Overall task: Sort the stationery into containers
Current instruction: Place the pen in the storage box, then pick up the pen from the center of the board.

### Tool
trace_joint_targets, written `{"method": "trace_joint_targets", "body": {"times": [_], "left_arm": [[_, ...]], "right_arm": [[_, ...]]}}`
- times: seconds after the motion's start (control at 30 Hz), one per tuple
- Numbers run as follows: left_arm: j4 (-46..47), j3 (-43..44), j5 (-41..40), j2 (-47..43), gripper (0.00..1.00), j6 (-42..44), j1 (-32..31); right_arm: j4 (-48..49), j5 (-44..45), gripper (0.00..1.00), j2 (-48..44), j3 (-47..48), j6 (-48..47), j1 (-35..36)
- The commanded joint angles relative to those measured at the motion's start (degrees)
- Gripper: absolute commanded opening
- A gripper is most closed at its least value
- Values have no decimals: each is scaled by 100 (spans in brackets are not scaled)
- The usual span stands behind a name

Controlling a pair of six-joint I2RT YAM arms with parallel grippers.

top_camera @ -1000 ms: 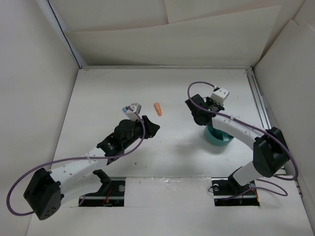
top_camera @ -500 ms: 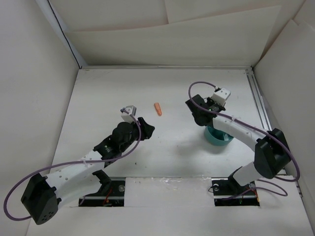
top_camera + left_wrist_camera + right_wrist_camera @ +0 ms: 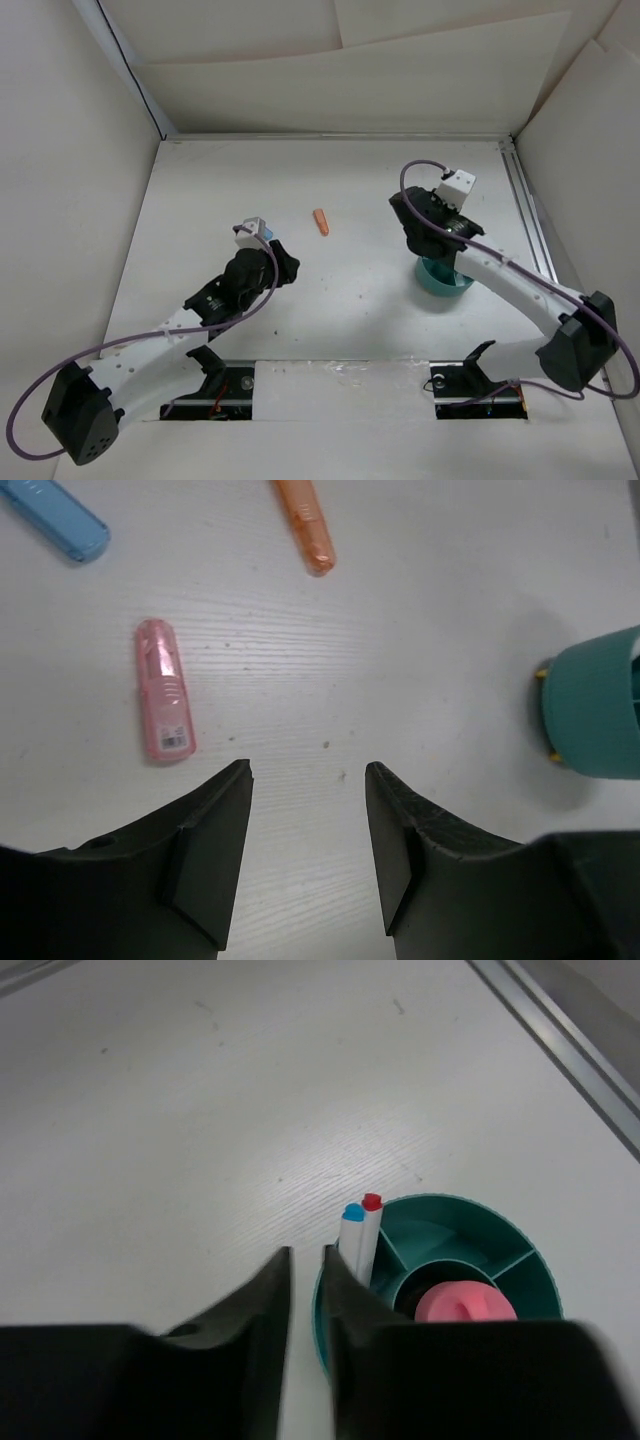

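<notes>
Since earlier frame: left gripper (image 3: pixel 307 820) drawn back toward 7 o'clock; right gripper (image 3: pixel 306 1290) shifted toward 1 o'clock. White table (image 3: pixel 360 290), pale walls around. Left gripper jaws apart, empty. Erasers on table: blue (image 3: pixel 55 518) one, pink (image 3: pixel 165 689) one, orange (image 3: pixel 304 524) one. Right gripper jaws nearly closed, empty. Teal cup (image 3: pixel 500 1235), one, at 3 o'clock: two white pens (image 3: pixel 358 1235), one pink piece (image 3: pixel 465 1305).

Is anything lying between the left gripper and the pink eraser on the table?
Nothing visible does. In the left wrist view the left gripper is open and empty, and the pink eraser lies on bare table just ahead and to its left. The orange eraser and light blue eraser lie farther off.
</notes>
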Motion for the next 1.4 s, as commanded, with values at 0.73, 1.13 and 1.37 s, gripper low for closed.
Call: {"method": "trace_joint_targets", "body": {"times": [0.73, 1.13, 1.37], "left_arm": [[-603, 3386, -1053, 4511, 40, -238, 157], [-1544, 5970, -1537, 6826, 48, -405, 315], [-1851, 6314, -1766, 7108, 47, -519, 438]], "right_arm": [[1356, -3445, 0, -3006, -1068, -1705, 1051], [618, -3383, 32, -3789, -1130, -1353, 1051], [565, -3497, 37, -4281, -1244, -1353, 1051]]}}
